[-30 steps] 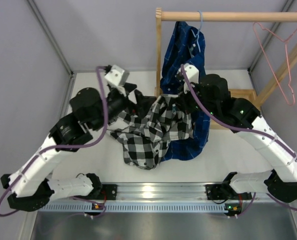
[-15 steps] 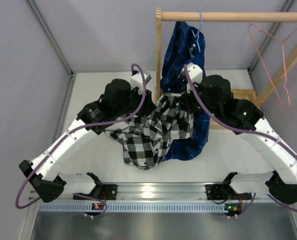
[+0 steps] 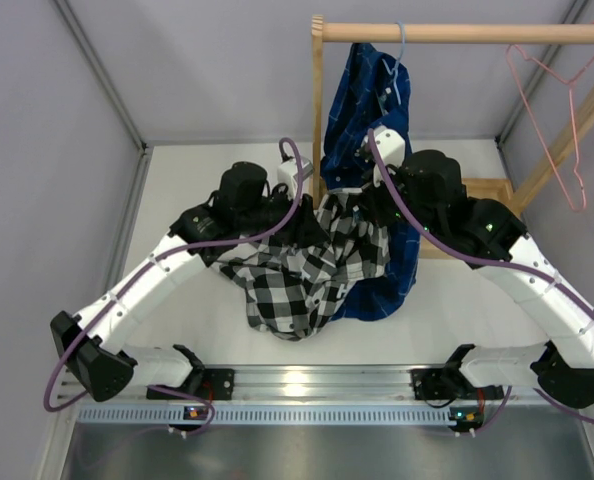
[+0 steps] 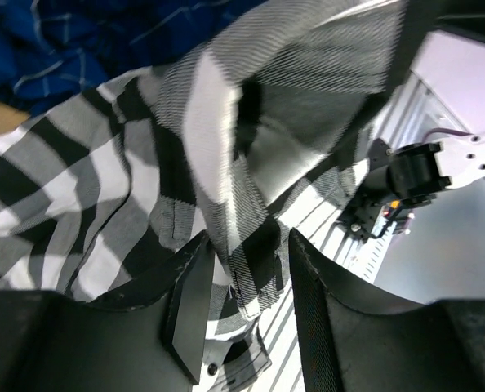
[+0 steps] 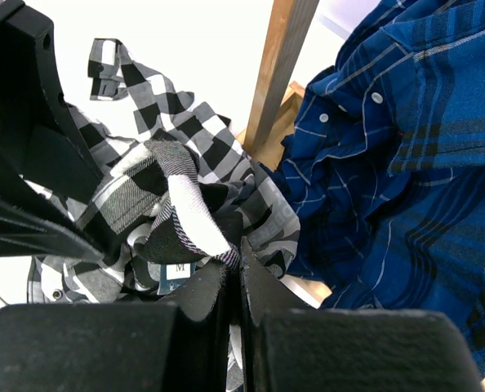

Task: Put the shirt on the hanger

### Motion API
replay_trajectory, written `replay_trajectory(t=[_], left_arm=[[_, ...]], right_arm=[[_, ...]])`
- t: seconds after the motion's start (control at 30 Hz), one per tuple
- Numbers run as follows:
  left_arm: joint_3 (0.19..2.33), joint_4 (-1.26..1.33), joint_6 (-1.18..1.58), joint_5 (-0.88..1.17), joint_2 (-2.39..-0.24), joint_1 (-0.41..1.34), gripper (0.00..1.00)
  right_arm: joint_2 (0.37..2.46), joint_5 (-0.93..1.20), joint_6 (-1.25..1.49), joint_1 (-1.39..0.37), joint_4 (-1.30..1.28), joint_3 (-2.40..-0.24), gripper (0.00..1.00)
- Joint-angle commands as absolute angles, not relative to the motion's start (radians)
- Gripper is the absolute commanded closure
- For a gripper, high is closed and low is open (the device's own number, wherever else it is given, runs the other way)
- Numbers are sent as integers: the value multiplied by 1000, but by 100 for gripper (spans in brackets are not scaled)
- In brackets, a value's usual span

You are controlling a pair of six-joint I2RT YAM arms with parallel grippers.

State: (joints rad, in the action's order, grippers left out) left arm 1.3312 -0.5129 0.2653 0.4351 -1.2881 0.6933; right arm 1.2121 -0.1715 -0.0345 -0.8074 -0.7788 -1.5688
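The black-and-white check shirt (image 3: 295, 275) lies bunched on the table, and its upper part is lifted between the arms. My right gripper (image 5: 236, 265) is shut on a fold of the shirt (image 5: 185, 196) near the collar label, and in the top view it (image 3: 362, 198) holds this raised. My left gripper (image 4: 246, 273) is open, with a hanging edge of the shirt (image 4: 226, 188) between its fingers. In the top view it (image 3: 309, 203) sits just left of the right gripper. The pink hanger (image 3: 573, 100) hangs on the wooden rail at the far right, apart from both grippers.
A dark blue plaid shirt (image 3: 372, 100) hangs from a light blue hanger (image 3: 399, 45) on the wooden rail (image 3: 457, 32). Its tail drapes behind and beside the check shirt. The rack's post (image 3: 318, 100) stands right behind the grippers. Grey walls close in both sides.
My left arm has come down to the raised shirt, so its open fingers now straddle a cloth edge. The right gripper has kept its hold. The pink hanger sways slightly.
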Motion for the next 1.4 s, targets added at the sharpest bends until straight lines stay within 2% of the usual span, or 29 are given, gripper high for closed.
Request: replay_trajectory(t=[0.0, 0.07, 0.13, 0.17, 0.23, 0.27, 0.3, 0.4, 0.6, 0.67, 0.77, 0.83, 0.9, 0.97, 1.03, 1.13, 1.17, 1.27, 1.37], left_arm=[[1316, -399, 278, 520, -1282, 687, 55], [1310, -377, 281, 514, -1282, 687, 58], [1316, -377, 281, 500, -1295, 687, 66], [1318, -377, 284, 492, -1298, 687, 75], [1322, -379, 285, 476, -1301, 687, 82], [1325, -377, 285, 466, -1299, 687, 93], [1327, -382, 284, 434, -1298, 687, 99], [1362, -428, 272, 333, -1273, 689, 100], [1595, -823, 230, -142, -1287, 689, 100], [1646, -937, 226, -225, -1292, 689, 100], [1680, -965, 230, -224, -1270, 689, 100], [1671, -954, 233, -186, -1261, 689, 100], [1655, -916, 233, -109, -1259, 689, 100], [1586, -815, 259, -56, -1233, 689, 100], [1508, -763, 294, -61, -1213, 687, 100], [1474, -727, 313, -74, -1212, 687, 100], [1464, -727, 311, -71, -1219, 687, 100], [1407, -706, 319, -57, -1188, 689, 100], [1356, -689, 322, -44, -1157, 687, 100]], right_arm=[[1212, -172, -38, -796, -756, -1572, 100], [1212, -167, -38, -796, -752, -1572, 100], [1213, -163, -38, -796, -750, -1572, 100], [1213, -163, -38, -796, -750, -1571, 100], [1213, -166, -38, -796, -752, -1566, 100], [1215, -169, -37, -796, -752, -1563, 100], [1215, -170, -37, -796, -753, -1562, 100], [1213, -184, -17, -785, -750, -1543, 100], [1210, -224, 57, -769, -755, -1506, 100], [1226, -221, 69, -769, -758, -1519, 100], [1247, -178, 71, -767, -755, -1546, 99], [1261, -137, 69, -769, -753, -1572, 93], [1266, -104, 69, -767, -753, -1589, 70], [1256, -132, 69, -769, -758, -1605, 37], [1230, -169, 66, -762, -775, -1627, 30], [1192, -193, 54, -742, -827, -1693, 27], [1186, -233, 49, -729, -840, -1713, 17], [1177, -276, 44, -625, -903, -1791, 0], [1196, -278, 64, -449, -969, -1880, 1]])
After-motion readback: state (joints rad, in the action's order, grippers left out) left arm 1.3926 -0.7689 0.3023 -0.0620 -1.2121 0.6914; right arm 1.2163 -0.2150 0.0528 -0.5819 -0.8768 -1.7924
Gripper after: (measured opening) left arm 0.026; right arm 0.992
